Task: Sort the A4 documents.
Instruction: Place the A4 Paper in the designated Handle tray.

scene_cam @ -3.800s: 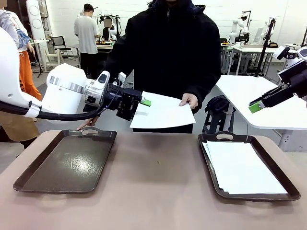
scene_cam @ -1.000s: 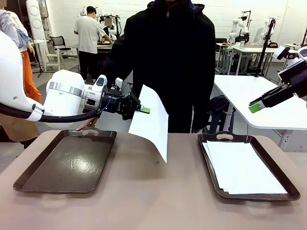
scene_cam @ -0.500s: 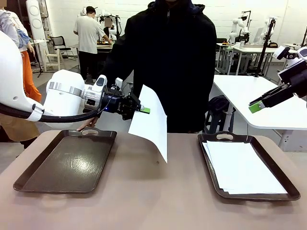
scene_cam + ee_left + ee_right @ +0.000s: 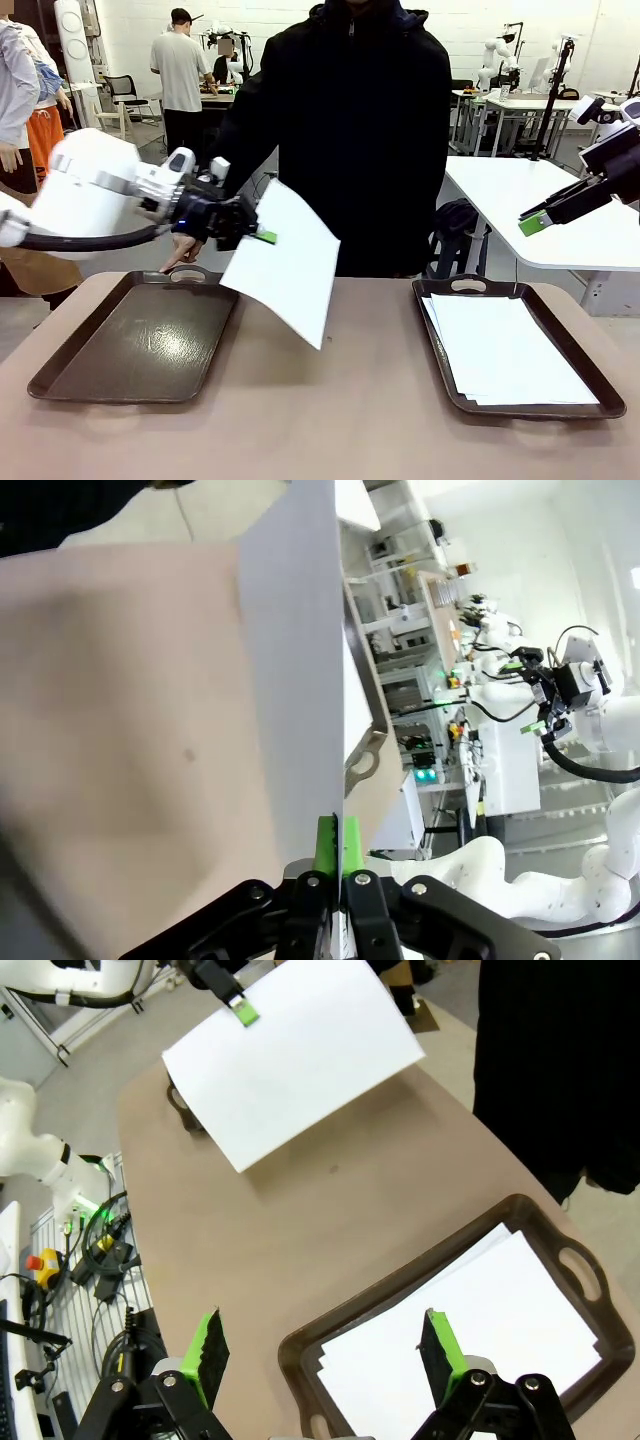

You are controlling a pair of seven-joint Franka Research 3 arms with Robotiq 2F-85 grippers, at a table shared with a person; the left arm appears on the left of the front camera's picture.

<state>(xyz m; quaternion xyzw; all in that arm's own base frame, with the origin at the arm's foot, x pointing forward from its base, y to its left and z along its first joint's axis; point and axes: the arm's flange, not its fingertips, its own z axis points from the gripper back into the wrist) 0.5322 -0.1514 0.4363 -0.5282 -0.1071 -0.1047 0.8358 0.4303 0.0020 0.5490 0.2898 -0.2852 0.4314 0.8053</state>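
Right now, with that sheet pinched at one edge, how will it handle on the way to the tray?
Likely floppy: the sheet hangs tilted from the left gripper, its far corner drooping toward the table. Probably very light, so it may flutter or swing on a fast move. The jaws pinch only its edge, so it could slip or crease.

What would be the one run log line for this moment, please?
left gripper: shut on sheet, in air beside left tray | right gripper: open, above right tray with stacked sheets

Bright even indoor light; left arm [image 4: 90,190] motion-blurred; wrist views wide-angle distorted.
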